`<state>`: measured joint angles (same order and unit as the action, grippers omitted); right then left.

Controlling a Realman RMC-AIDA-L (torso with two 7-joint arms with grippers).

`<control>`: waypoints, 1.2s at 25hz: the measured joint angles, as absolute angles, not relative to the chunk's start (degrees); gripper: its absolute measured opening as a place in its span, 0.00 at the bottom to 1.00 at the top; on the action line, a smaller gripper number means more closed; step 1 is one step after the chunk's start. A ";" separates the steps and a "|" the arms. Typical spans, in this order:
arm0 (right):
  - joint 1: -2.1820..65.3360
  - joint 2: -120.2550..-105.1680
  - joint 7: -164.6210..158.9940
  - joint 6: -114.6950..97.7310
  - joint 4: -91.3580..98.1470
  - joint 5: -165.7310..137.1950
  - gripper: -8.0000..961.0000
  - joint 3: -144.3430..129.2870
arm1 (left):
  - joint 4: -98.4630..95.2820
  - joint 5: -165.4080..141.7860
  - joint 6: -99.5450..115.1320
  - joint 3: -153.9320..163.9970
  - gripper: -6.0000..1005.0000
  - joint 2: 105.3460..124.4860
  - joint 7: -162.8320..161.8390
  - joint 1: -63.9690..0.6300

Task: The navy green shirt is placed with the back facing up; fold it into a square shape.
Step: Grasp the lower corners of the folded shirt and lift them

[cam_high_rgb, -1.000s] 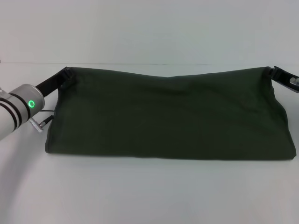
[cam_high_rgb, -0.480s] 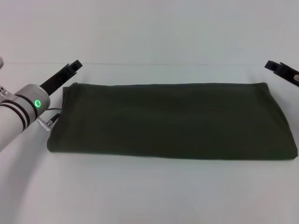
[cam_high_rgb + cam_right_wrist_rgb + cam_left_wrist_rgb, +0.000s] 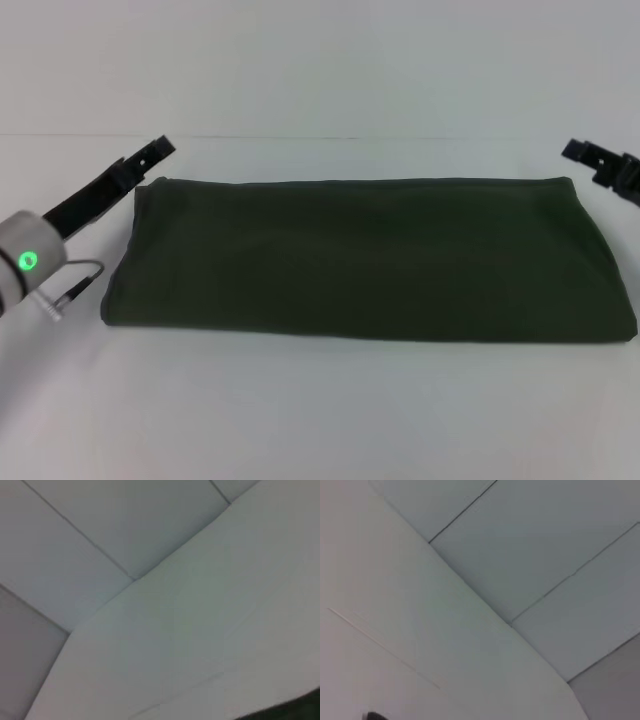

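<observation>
From the head camera I see the navy green shirt (image 3: pixel 365 258) lying flat on the white table (image 3: pixel 320 420), folded into a long horizontal band with its plain side up. Its far edge runs straight across, its near edge is a soft fold, and the band reaches almost to the right border of the view.

My left gripper (image 3: pixel 155 153) sits just off the shirt's far left corner, apart from the cloth and holding nothing. Its black fingers look close together, but from this angle I cannot tell how far they are parted. The grey left forearm (image 3: pixel 22 262) with its green status light is at the left edge, a thin cable (image 3: pixel 70 285) looping beside it.

My right gripper (image 3: pixel 590 155) hangs beyond the shirt's far right corner, also clear of the fabric and empty; only part of it shows, so I cannot tell its opening either.

Both wrist cameras show mostly pale wall panels and table; the dark strip (image 3: pixel 295 707) at one corner of the right wrist view is possibly the shirt's edge
</observation>
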<state>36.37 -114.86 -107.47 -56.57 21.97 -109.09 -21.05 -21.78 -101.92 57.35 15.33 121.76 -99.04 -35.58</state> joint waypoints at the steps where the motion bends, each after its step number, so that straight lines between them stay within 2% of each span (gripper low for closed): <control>1: 35.48 -113.95 -109.55 -58.55 21.97 -109.20 0.84 -23.09 | -23.48 -103.31 59.32 16.35 0.77 121.70 -101.40 -34.31; 2: 34.05 -112.47 -113.23 -61.58 22.01 -109.26 0.88 -26.79 | -25.26 -104.87 61.28 17.02 0.80 121.66 -103.72 -33.12; 8: 31.78 -110.66 -117.68 -64.69 22.08 -109.26 0.91 -33.70 | -35.76 -117.87 69.32 17.22 0.82 120.56 -115.03 -28.05; 15: 31.10 -110.95 -117.87 -64.57 22.15 -109.26 0.91 -36.53 | -41.22 -127.91 74.25 16.65 0.85 119.08 -122.29 -26.49; 30: 31.06 -111.28 -117.92 -64.42 22.09 -110.34 0.91 -37.67 | -38.38 -130.62 69.78 18.08 0.86 119.26 -121.00 -27.64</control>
